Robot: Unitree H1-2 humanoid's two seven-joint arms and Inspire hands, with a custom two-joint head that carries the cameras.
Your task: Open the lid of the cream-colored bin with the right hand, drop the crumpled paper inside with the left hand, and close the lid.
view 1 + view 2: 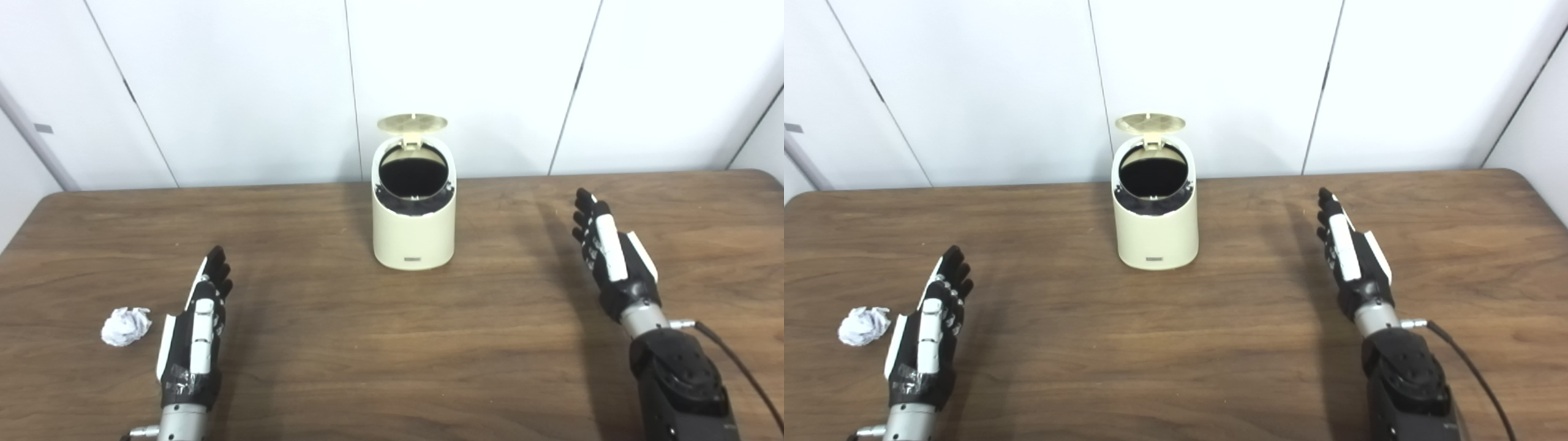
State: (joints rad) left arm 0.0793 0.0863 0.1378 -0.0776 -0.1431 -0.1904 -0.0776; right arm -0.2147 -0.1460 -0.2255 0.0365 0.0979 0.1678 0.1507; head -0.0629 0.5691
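The cream-colored bin (414, 236) stands upright at the table's middle back. Its round lid (411, 123) is raised on the rear hinge, and the dark inside shows through the opening. A white crumpled paper (125, 326) lies on the table at the front left. My left hand (197, 324) rests just right of the paper, apart from it, fingers straight and open. My right hand (609, 251) hovers well to the right of the bin, open, with its fingers stretched forward and holding nothing.
The brown wooden table (392, 343) reaches to a white panelled wall (245, 79) behind the bin. A black cable (735, 361) trails from my right forearm at the front right.
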